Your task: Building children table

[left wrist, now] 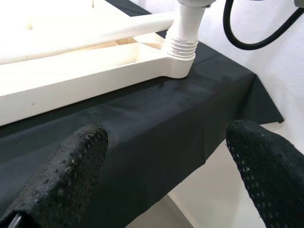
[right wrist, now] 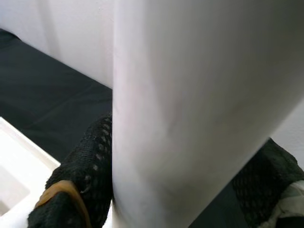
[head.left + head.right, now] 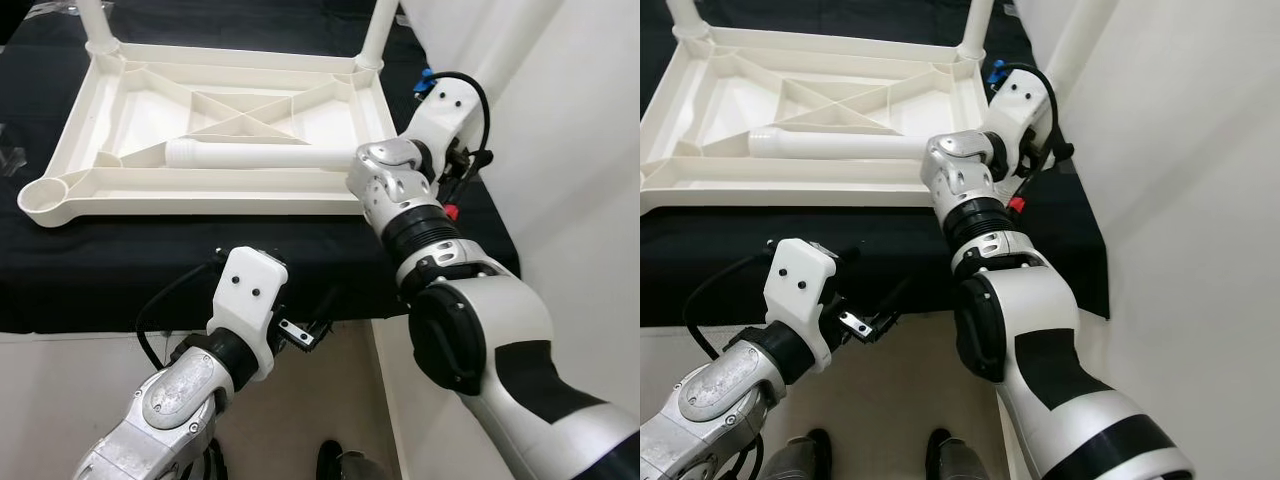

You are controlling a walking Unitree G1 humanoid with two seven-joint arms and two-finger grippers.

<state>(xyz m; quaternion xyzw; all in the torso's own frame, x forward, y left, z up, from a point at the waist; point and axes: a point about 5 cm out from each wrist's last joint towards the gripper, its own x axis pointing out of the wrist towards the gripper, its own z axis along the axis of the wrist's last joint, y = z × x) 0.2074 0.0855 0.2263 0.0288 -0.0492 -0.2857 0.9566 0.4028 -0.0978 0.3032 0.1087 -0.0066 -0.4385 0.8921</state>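
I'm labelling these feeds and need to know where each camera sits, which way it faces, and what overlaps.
Left eye: on the head, looking down at the upturned tabletop on the black cloth; both arms show.
Right eye: beside it, same scene; the loose leg lies in the tabletop.
Left wrist: looks along the open left gripper at a screwed-in leg.
Right wrist: looks along the right gripper, shut on that leg.
Shared: the near right corner leg.
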